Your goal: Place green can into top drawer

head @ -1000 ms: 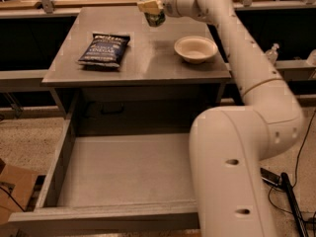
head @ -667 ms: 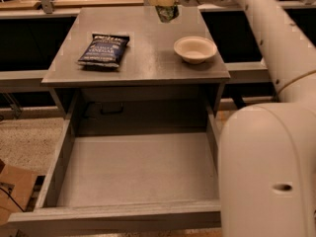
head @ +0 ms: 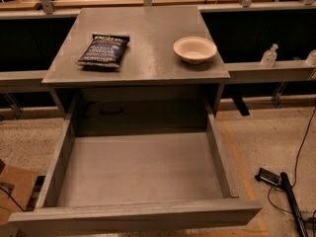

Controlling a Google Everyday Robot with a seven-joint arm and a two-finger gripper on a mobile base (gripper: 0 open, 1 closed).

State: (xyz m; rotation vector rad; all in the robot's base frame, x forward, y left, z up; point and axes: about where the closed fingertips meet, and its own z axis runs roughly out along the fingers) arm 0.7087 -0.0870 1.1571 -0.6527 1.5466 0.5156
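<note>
The top drawer [head: 138,169] is pulled wide open at the front of the grey cabinet, its flat grey bottom bare. The green can is out of view. My gripper and arm are out of view too; nothing of them shows in the camera view.
On the cabinet top [head: 148,38] lie a dark blue chip bag [head: 103,50] at the left and a beige bowl [head: 195,49] at the right. A sanitizer bottle [head: 269,56] stands on a ledge at right. Cables [head: 284,186] lie on the floor at right; a cardboard box [head: 12,189] at left.
The arm, which held the green can above the back of the cabinet top, has left the view along with the can. The chip bag and bowl stay where they were.
</note>
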